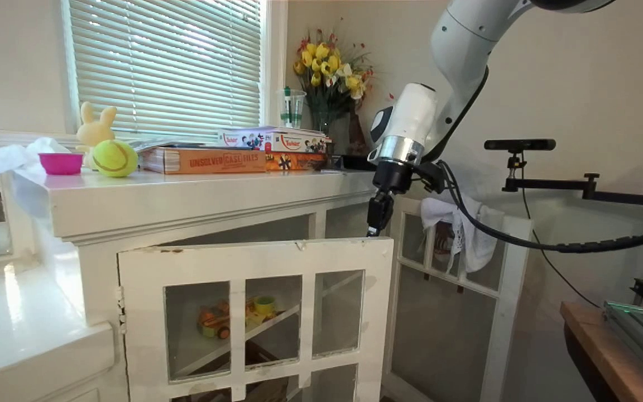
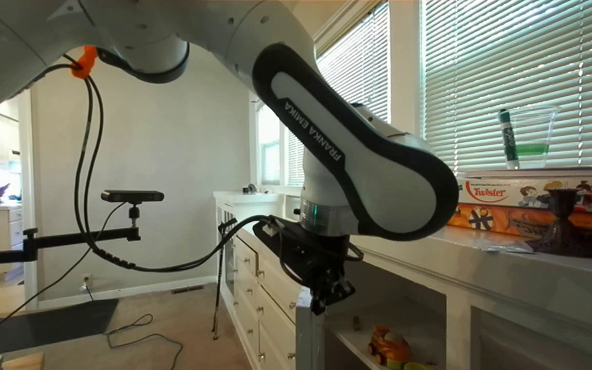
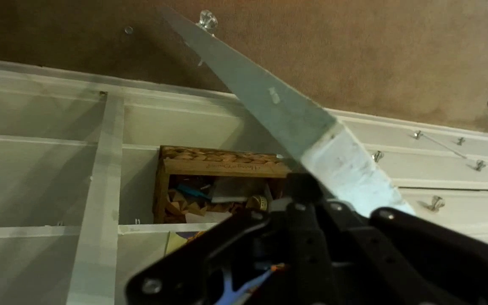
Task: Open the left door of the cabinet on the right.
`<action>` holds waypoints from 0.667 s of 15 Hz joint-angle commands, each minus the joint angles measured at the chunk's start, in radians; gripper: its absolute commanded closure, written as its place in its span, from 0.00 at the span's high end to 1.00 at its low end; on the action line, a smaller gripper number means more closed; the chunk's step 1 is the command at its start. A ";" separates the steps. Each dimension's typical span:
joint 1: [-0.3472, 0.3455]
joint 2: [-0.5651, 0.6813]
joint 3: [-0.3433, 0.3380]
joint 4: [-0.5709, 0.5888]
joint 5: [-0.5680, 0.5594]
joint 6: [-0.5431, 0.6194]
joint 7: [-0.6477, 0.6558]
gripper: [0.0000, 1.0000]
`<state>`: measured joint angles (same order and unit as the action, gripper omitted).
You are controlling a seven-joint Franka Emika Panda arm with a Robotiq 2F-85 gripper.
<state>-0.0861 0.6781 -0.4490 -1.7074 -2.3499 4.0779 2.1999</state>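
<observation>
Cabinet (image 1: 187, 196), left door (image 1: 238, 324) ajar, gripper (image 1: 373, 230) behind its free corner.

Cabinet: white, shelved. Left door: at the cabinet's front, hinged along its left side, standing partly out from the opening; long axis upright, bottom cut off in an exterior view; free edge points outward, away from the interior. Right door (image 1: 444, 276): upright, wide open, presumably to leave the opening free. Cloth (image 1: 475, 234): white, draped over the right door's top, purpose unclear. Gripper: fingers clenched, nothing showing between them; set against or just beside the left door's inner face near its top corner, which of the two cannot be told; likely placed there to push outward instead of pinching. Knob (image 3: 207, 20): clear, on the left door's outer face, well below the top, untouched.
</observation>
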 commanded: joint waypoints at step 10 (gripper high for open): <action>0.104 -0.037 0.021 0.024 -0.165 0.159 -0.223 0.00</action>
<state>-0.0169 0.6241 -0.4178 -1.7074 -2.5059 4.2101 2.0231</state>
